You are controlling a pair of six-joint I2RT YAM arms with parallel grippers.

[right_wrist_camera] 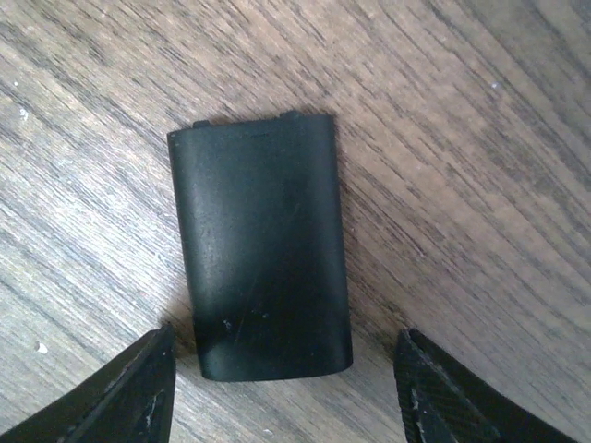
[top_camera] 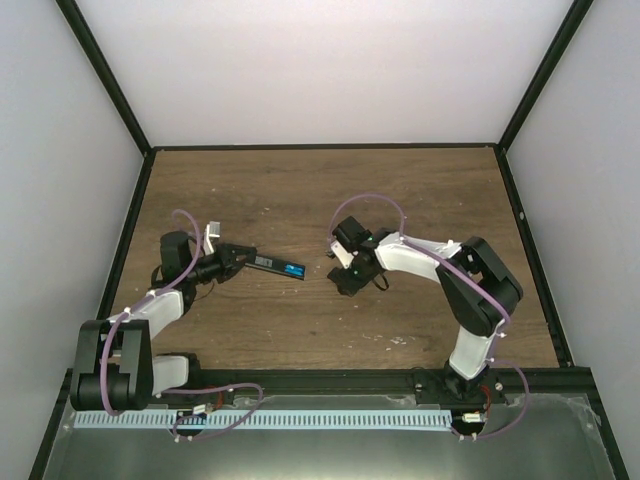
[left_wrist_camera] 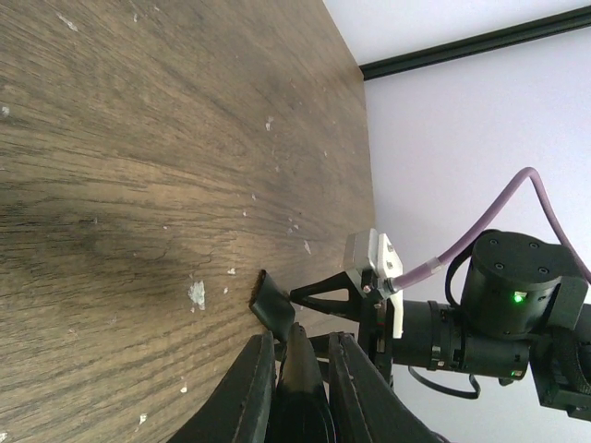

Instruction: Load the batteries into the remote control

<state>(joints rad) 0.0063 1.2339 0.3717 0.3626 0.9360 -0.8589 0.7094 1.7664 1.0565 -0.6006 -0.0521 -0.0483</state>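
One end of the remote control (top_camera: 277,265), at 9 o'clock, sits pinched in the left tool (top_camera: 238,259); the right tool (right_wrist_camera: 284,355) is spread either side of the cover (right_wrist_camera: 263,245).

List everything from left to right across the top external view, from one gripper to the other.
The left gripper, shut on the remote control → blue batteries at the remote's right end → the right gripper, open.
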